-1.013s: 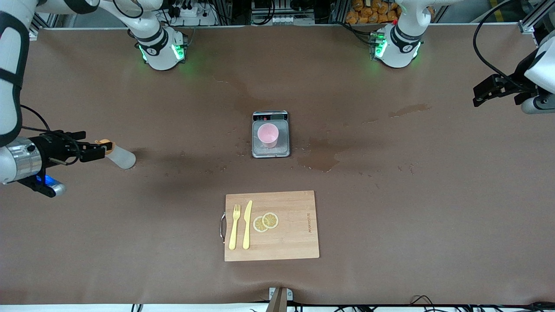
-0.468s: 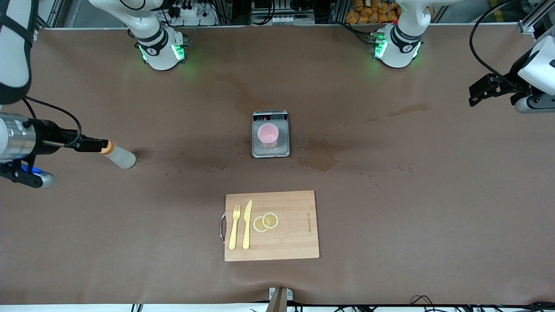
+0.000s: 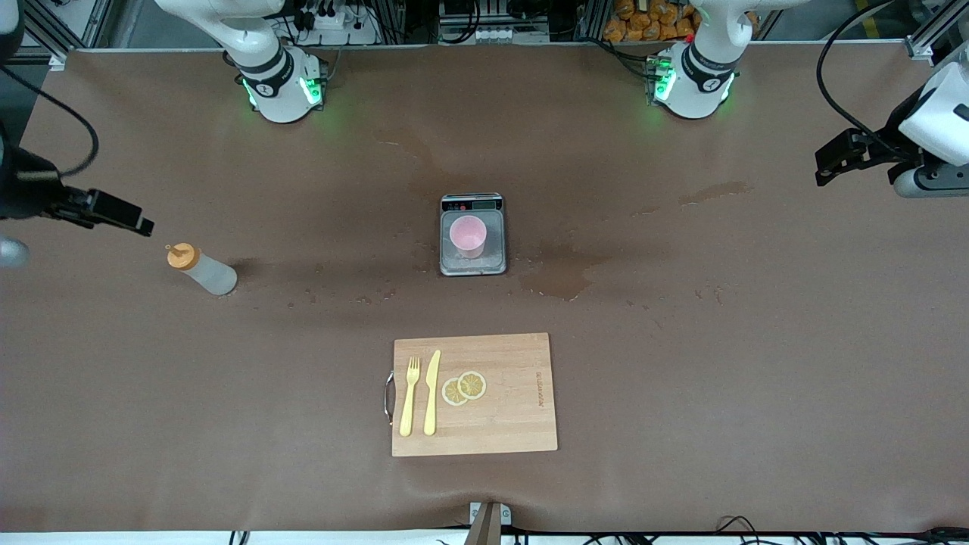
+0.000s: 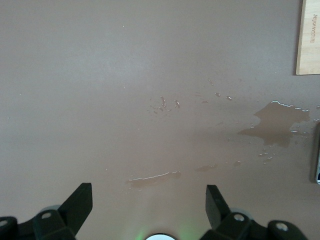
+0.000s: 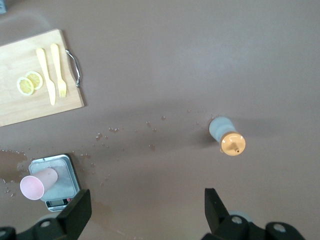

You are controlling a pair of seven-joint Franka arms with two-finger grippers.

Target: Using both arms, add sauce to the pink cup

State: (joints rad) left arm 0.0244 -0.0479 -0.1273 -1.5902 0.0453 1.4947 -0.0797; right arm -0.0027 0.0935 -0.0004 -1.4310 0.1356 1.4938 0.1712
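The sauce bottle point(image 3: 201, 272), translucent with an orange nozzle cap, stands alone on the table toward the right arm's end. It also shows in the right wrist view point(image 5: 227, 134). The pink cup point(image 3: 468, 234) stands upright on a small scale point(image 3: 492, 261) at the table's middle, and it shows in the right wrist view point(image 5: 37, 183) too. My right gripper point(image 3: 136, 222) is open and empty, raised over the table beside the bottle and apart from it. My left gripper point(image 3: 825, 168) is open and empty, waiting over the left arm's end of the table.
A wooden cutting board point(image 3: 515, 424) with a yellow fork point(image 3: 409, 395), a yellow knife point(image 3: 432, 391) and two lemon slices point(image 3: 464, 388) lies nearer to the front camera than the scale. A wet patch point(image 3: 560, 278) spreads beside the scale.
My right gripper has left the bottle's cap and risen away from it. The bottle stays standing on the table. The left gripper has barely moved.
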